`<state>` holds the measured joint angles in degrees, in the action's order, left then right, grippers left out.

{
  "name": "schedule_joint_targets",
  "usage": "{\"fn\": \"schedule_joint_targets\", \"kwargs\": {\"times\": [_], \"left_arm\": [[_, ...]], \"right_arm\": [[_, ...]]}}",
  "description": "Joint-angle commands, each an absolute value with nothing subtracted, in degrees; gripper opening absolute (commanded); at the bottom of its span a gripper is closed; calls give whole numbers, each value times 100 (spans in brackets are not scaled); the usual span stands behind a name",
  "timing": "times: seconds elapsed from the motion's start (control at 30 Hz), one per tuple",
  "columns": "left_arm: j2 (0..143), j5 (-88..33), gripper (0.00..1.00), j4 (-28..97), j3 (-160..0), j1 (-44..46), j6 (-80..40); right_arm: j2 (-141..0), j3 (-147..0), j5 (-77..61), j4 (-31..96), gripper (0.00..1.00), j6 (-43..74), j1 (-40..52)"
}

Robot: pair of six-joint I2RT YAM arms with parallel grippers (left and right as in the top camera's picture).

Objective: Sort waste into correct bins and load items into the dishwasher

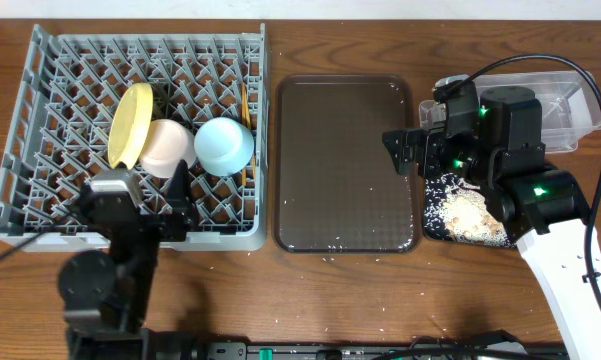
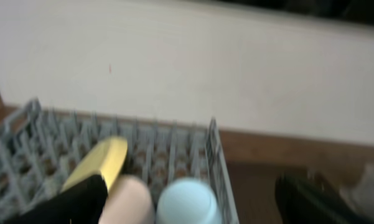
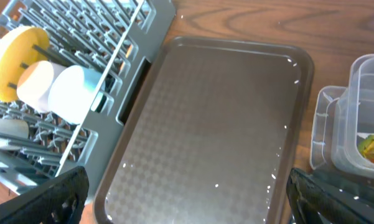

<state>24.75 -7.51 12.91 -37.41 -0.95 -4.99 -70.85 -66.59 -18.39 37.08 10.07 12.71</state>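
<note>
Standing on edge in the dish rack (image 1: pixel 40 120), the yellow plate (image 1: pixel 130 125) is occupying the peg rows left of ctr. The pink-white bowl (image 1: pixel 167 148) is touching its right face, and the light blue bowl (image 1: pixel 224 146) is sitting just beside that bowl. The chopsticks (image 1: pixel 245 110) are lying along the rack's right wall, adj. to the blue bowl.

The rack is resting on the counter (image 1: pixel 310 300) at left. The brown tray (image 1: pixel 345 165) is lying just beside it, carrying a few pale specks. Right of that tray, the black tray (image 1: pixel 430 232) is holding the rice scraps (image 1: pixel 467 212) in a loose heap. The clear tub (image 1: pixel 562 125) is sitting behind the black tray. In the right wrist view the green-and-orange wrapper (image 3: pixel 373 146) is showing inside the tub.

The left hand (image 1: pixel 168 200) is hovering over the rack's near edge, pointing toward the bowls. Its fingers (image 2: pixel 74 202) are spread wide w/ nothing btwn them.

The right hand (image 1: pixel 400 152) is hanging over the seam btwn brown tray and black tray, aimed toward the rack. Its fingers (image 3: pixel 50 199) are likewise spread apart and gripping nothing.
</note>
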Motion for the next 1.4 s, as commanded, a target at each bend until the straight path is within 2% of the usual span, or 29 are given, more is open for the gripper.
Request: {"fn": "schedule_joint_targets", "kwargs": {"times": [0.0,0.23,0.43,0.67,0.93,1.1,1.37], "left_arm": [[1929,-657,87,679,-2926,-78,-764],[987,-379,87,-132,-1485,-78,-827],[34,-336,87,-165,-679,-93,-825],[8,-344,87,-596,-8,-91,-827],[30,-340,87,-392,-23,-89,-825],[34,-338,87,403,-23,-89,-825],[117,-338,88,381,-27,-89,-825]], "right_arm": [[-7087,-6707,-1844,3712,99,1024,1278],[-7087,-6707,-1844,3712,99,1024,1278],[-7087,-6707,-1841,3710,99,1024,1278],[-7087,-6707,-1841,3712,99,1024,1275],[-7087,-6707,-1844,3712,99,1024,1278],[-7087,-6707,-1844,3712,99,1024,1278],[-7087,-6707,-1844,3712,99,1024,1278]]}}
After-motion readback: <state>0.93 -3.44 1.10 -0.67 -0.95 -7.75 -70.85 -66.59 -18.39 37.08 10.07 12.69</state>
